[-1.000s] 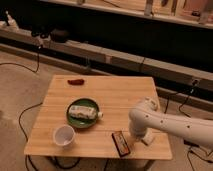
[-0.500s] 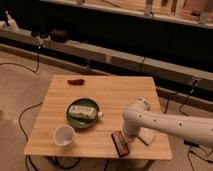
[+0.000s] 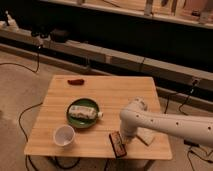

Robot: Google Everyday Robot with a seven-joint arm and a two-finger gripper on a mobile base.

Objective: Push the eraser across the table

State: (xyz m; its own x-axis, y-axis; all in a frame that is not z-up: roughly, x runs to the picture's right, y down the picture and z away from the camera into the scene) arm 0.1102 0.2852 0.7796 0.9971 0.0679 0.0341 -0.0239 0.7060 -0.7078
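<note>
The eraser is lying at about 5 o'clock on the table, close to the near edge, its long side running roughly from 11 to 5. The gripper is hanging at the eraser's 1 o'clock end, touching it or very nearly so — whether it is open or closed cannot be told. The white arm is reaching in from 3 o'clock and bending down over the tabletop. A pale flat block is lying just beside the arm at 4 o'clock. A green plate carrying a pale packet is sitting left of centre, a white cup is standing at 8 o'clock, and a small dark-red oblong is resting at 11 o'clock.
</note>
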